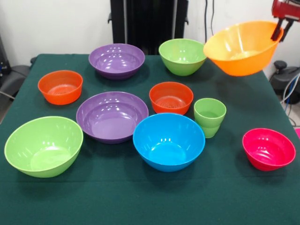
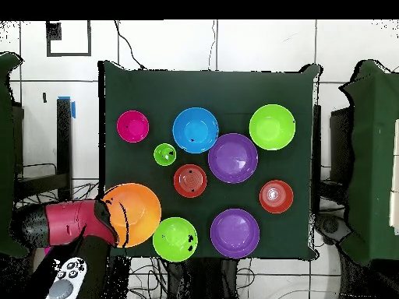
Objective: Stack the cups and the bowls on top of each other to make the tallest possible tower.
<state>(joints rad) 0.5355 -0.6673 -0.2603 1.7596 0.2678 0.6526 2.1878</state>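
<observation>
My gripper (image 1: 277,32) is shut on the rim of the largest orange-yellow bowl (image 1: 241,47), which hangs tilted in the air over the table's corner. From overhead, that bowl (image 2: 131,212) overlaps the table edge beside the gripper (image 2: 115,226). On the cloth stand one light-green cup (image 1: 209,116), a blue bowl (image 1: 168,140), two purple bowls (image 1: 112,116) (image 1: 116,60), two light-green bowls (image 1: 43,146) (image 1: 182,56), two orange-red bowls (image 1: 60,86) (image 1: 171,97) and a pink-red bowl (image 1: 268,148). All sit upright and apart; nothing is stacked.
The dark green table (image 1: 140,201) has bare cloth along its front edge. My red arm (image 2: 58,222) reaches in from beyond the table's corner. Cables and chairs lie around the table's sides.
</observation>
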